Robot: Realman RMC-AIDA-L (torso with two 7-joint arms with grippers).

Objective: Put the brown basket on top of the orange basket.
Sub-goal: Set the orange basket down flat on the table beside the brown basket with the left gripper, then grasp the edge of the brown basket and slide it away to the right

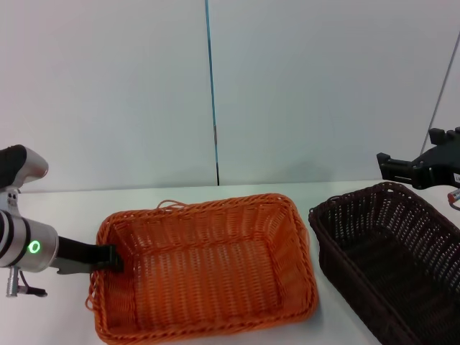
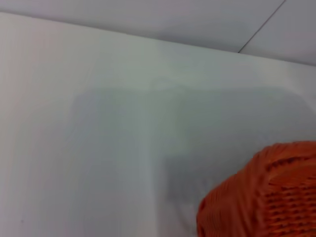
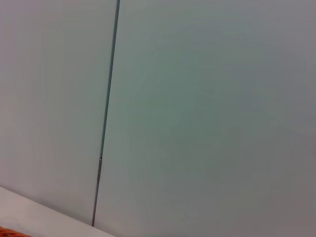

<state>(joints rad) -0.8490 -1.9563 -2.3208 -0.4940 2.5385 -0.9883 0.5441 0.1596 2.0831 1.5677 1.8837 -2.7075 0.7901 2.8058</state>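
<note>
My L gripper (image 1: 108, 257) pinches orange basket (image 1: 205, 269) rim; R gripper (image 1: 392, 167) hovers, fingers unclear. Next: grab brown basket (image 1: 392, 259).

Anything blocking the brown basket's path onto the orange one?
Nothing visible lies between the brown basket and the orange basket, which holds nothing. The left end effector sits at its rim; the right end effector hovers above the brown basket.

Two robot arms, one silver and black, one all black.
The left arm (image 1: 21, 244) has a silver-white ribbed wrist with a glowing green ring light, a dark rounded cap above, and a black gripper (image 1: 108, 257). The right gripper (image 1: 424, 167) is blocky black, with a small red part beside it.
</note>
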